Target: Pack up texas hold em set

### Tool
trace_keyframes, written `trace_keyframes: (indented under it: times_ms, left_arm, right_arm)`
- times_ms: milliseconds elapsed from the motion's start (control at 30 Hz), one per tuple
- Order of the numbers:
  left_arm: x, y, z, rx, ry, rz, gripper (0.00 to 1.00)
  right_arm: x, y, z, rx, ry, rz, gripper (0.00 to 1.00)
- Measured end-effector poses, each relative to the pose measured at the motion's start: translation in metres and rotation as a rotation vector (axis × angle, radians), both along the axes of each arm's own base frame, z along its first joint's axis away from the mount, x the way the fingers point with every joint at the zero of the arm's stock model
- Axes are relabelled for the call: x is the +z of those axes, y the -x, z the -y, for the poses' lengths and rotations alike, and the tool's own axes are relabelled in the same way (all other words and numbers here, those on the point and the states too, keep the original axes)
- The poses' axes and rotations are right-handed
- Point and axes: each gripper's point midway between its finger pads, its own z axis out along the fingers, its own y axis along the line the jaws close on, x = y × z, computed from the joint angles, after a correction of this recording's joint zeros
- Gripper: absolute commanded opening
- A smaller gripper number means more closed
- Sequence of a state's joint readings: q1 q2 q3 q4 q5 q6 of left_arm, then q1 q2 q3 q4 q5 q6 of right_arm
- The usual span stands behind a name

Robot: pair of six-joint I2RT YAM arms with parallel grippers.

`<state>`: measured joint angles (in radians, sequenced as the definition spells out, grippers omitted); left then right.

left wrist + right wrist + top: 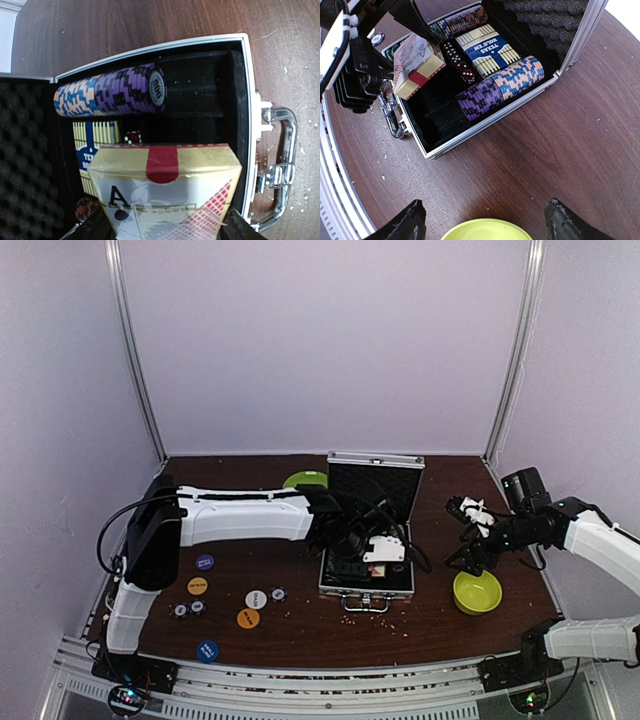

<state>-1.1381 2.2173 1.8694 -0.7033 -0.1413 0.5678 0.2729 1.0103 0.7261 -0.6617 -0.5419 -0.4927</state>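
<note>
Dark brown table (430,625) surface, enclosed by pale lilac walls, carried the work area. The silver case (366,588) stood open near the table's middle, with its foam-lined lid upright on the far side and its handle (280,165) toward the arm bases.

The left gripper (385,550) reached over the case from the left. Its fingers (95,225) were clamped on either side of a gold card deck (170,190) with a red flap and an ace of spades on its face. This deck was held over the handle end of the tray, slightly tilted. Contact with the black lining could not be determined.

Inside the tray, a row of purple, tan and blue chips (110,92) lay along one side. A blue Texas Hold'em deck (487,50) lay in the centre, with red dice (460,60) just beside it.

The right gripper (465,530) hung to the right of the case, well apart from it, above the yellow-green bowl (477,592). Its jaws stood wide and held nothing.

Left of the case, loose on the table, lay:
- a white disc (256,598)
- an orange disc (248,618)
- a blue disc (207,650)
- several loose chips (278,593)

A green plate (305,480) lay behind the left arm.
</note>
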Motion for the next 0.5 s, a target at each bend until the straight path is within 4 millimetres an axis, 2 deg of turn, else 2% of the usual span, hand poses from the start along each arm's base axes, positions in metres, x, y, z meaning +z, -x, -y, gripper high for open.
trace_keyframes:
  times_ms: [500]
  left_arm:
    - [-0.019,0.001,0.006,-0.056,-0.035,-0.007,0.64]
  right_arm:
    - [-0.005,-0.002,0.002,-0.008,0.012,-0.015,0.82]
